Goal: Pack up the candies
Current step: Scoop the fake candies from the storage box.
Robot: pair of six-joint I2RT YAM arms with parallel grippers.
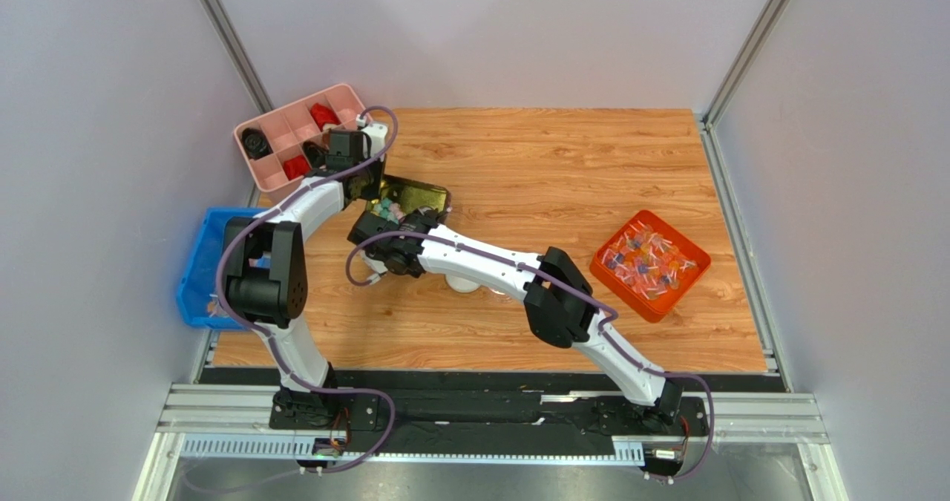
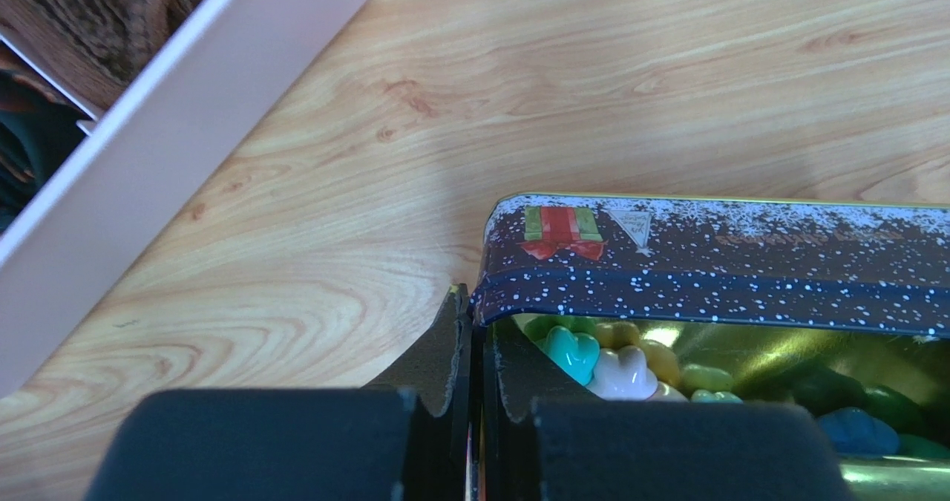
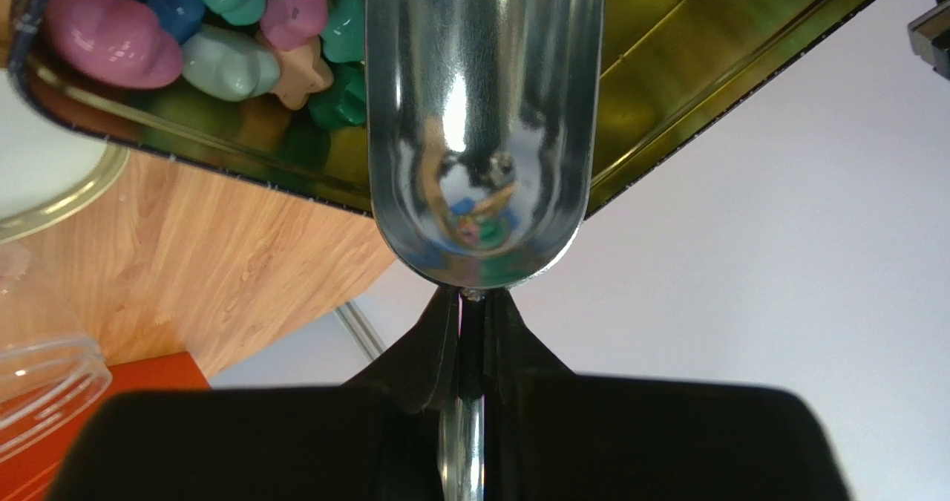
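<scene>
My place: a robot test cell.
Plain grey panels point(image 1: 100, 100) in metal frames point(image 1: 228, 36) wall my wooden table point(image 1: 558, 167); I am bolted to an aluminium rail point(image 1: 212, 412).

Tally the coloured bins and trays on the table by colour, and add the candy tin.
Pink divided tray: 1
Blue bin: 1
Orange tray: 1
Candy tin: 1
Total: 4

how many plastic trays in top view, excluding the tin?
3: pink divided tray far left, blue bin near left, orange tray at right. None looks hidden.
</scene>
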